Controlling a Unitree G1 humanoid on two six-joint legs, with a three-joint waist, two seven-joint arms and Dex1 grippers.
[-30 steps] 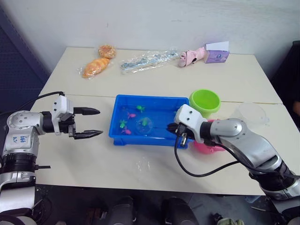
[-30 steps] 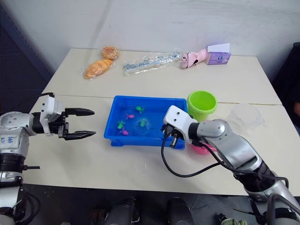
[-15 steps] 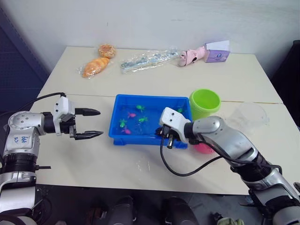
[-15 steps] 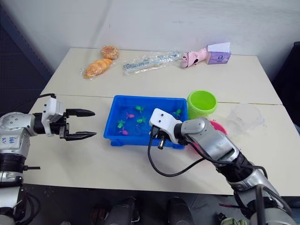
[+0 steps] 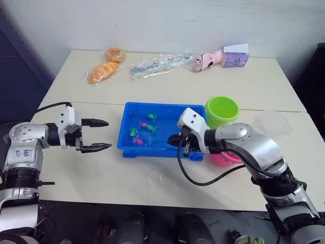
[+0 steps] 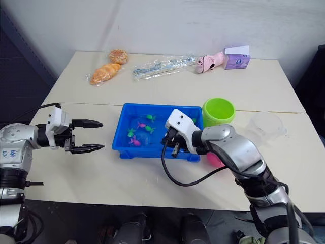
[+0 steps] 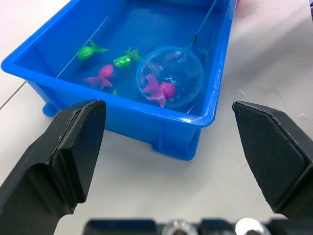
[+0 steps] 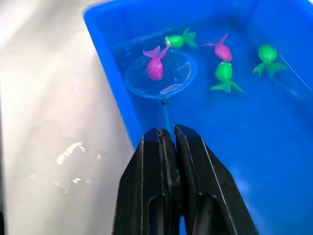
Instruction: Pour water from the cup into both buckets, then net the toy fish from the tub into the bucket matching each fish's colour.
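Note:
The blue tub (image 5: 152, 105) sits mid-table, holding water and several pink and green toy fish (image 8: 224, 71). My right gripper (image 8: 170, 130) is shut on the net's thin handle at the tub's near right corner. The net's hoop (image 8: 160, 73) lies in the water with a pink fish (image 8: 155, 67) inside it. Left of the tub, my left gripper (image 5: 108, 134) hovers open and holds nothing. The lime green bucket (image 5: 221, 111) stands right of the tub. The pink bucket (image 5: 226, 156) is partly hidden behind my right arm. The clear cup (image 5: 271, 123) stands at the far right.
Along the table's back edge lie two wrapped breads (image 5: 104, 72), a clear plastic bag (image 5: 160, 65), a pink toy (image 5: 207, 61) and a purple box (image 5: 234, 57). Spilled water (image 5: 155, 178) glistens on the table in front of the tub.
My right arm swung left and then back a little, sweeping the net through the water. A pink fish now lies in the hoop. The left arm has stayed put.

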